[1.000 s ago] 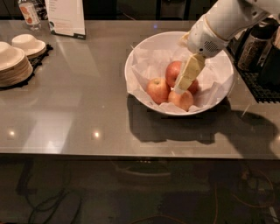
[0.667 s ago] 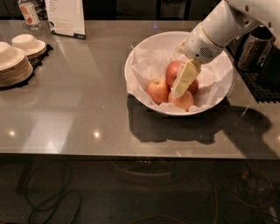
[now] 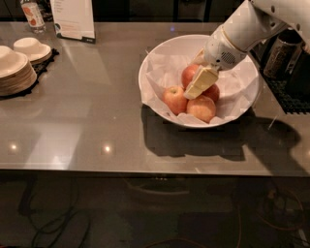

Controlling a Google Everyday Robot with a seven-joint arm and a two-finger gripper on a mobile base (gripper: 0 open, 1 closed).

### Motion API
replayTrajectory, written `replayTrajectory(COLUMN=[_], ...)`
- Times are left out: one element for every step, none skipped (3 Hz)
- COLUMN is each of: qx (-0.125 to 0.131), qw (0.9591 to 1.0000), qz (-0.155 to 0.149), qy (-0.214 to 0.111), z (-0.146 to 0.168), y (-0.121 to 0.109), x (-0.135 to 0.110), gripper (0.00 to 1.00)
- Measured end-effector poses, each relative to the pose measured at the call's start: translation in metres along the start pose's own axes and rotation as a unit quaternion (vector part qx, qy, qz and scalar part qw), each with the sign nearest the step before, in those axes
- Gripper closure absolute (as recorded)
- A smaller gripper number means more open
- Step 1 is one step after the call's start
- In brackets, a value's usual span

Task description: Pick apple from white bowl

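The table (image 3: 82, 131) is a grey, glossy top with spots of light reflected near its front edge. Under it the floor is dark, with cables lying about. At the far left corner stands a bottle (image 3: 33, 13), and beside it a white sign (image 3: 72, 17). Below them a stack of plates (image 3: 13, 72) sits at the left edge, with small bowls (image 3: 31, 48) just behind on a dark mat.

Right of the middle is the white bowl (image 3: 145, 89), lined with crinkled paper (image 3: 162, 68) and holding four apples. The apple (image 3: 190, 72) lies at the back of the group, touching its neighbours. The gripper (image 3: 194, 89) reaches down from the white arm (image 3: 242, 31) and lies slanted across the apple's front. It is about half open; whether it is closing cannot be told. At the far right are a dark jar (image 3: 281, 55) and a black rack (image 3: 290, 94).

Compared with a second ago, the bowl has not shifted, but the back apple has moved slightly back and left. The gripper is at much the same spot but slants more, its tip a little further left.
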State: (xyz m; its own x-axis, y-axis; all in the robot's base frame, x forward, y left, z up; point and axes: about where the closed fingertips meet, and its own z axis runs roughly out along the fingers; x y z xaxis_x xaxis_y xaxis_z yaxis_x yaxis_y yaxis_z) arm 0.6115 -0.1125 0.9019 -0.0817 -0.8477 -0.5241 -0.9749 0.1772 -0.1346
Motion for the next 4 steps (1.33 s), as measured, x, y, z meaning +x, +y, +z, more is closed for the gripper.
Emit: replayTrajectory(qx=[0.000, 0.000, 0.010, 0.025], qw=[1.0000, 1.0000, 0.9998, 0.9994], qz=[0.000, 0.000, -0.011, -0.024], qy=[0.000, 0.000, -0.016, -0.003], z=[0.000, 0.000, -0.019, -0.047], y=[0.000, 0.000, 0.002, 0.004], x=[0.000, 0.000, -0.009, -0.025], gripper=[0.65, 0.89, 1.00, 1.00])
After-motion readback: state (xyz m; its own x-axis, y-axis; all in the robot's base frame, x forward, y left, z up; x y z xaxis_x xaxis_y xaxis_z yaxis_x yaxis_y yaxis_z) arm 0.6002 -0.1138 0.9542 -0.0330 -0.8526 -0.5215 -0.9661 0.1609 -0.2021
